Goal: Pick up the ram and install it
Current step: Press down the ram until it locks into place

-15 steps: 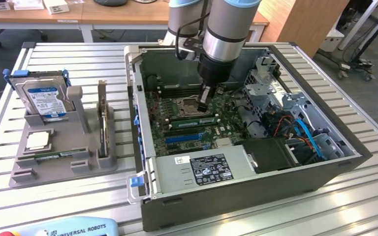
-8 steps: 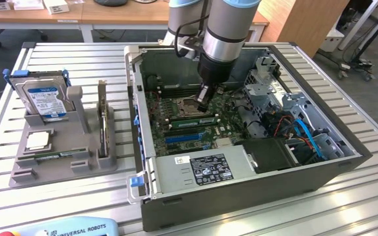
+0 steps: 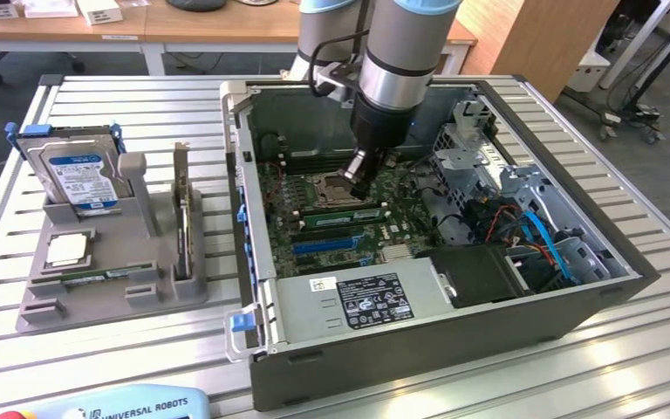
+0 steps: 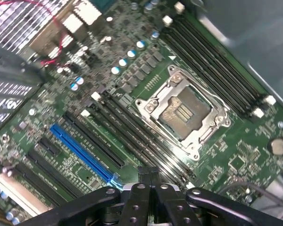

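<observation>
The ram (image 3: 338, 213), a thin green stick with dark chips, stands on edge in the memory slots of the motherboard (image 3: 347, 240), beside the CPU socket (image 3: 332, 185). My gripper (image 3: 362, 182) reaches down into the open computer case (image 3: 428, 340), its tip just above the ram near the socket. In the wrist view the gripper (image 4: 148, 175) is shut, its two dark fingers pressed together with nothing between them. They hover over the black memory slots (image 4: 132, 141) next to the CPU socket (image 4: 181, 113). Whether the tip touches the ram is unclear.
A grey fixture (image 3: 114, 292) to the exterior view's left carries a blue-labelled hard drive (image 3: 79, 175), an upright expansion card (image 3: 181, 196), a square chip (image 3: 67, 250) and a thin green strip (image 3: 100, 277). Inside the case are a power supply (image 3: 365, 301), blue cables (image 3: 544, 244) and a blue slot (image 4: 82, 153).
</observation>
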Motion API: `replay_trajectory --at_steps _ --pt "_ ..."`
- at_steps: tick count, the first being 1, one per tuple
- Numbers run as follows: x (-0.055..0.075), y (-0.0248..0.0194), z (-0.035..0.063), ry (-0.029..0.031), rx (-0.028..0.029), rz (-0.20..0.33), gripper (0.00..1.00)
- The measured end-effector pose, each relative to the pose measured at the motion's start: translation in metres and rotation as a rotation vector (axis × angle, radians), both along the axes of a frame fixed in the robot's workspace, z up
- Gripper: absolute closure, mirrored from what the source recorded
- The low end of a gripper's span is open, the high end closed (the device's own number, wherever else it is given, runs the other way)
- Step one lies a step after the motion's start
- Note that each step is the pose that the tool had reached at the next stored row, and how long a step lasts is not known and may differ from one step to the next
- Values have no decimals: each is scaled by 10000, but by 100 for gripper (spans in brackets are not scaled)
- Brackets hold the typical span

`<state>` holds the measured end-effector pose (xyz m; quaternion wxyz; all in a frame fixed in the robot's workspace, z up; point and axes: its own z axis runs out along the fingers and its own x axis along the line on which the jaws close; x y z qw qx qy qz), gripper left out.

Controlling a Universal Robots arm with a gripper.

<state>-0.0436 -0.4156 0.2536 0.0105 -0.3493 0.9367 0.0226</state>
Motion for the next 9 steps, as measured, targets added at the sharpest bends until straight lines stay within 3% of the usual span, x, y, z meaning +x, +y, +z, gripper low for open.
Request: replay_trajectory --at_steps 9 --pt "0 0 -8 0 1 -1435 90"
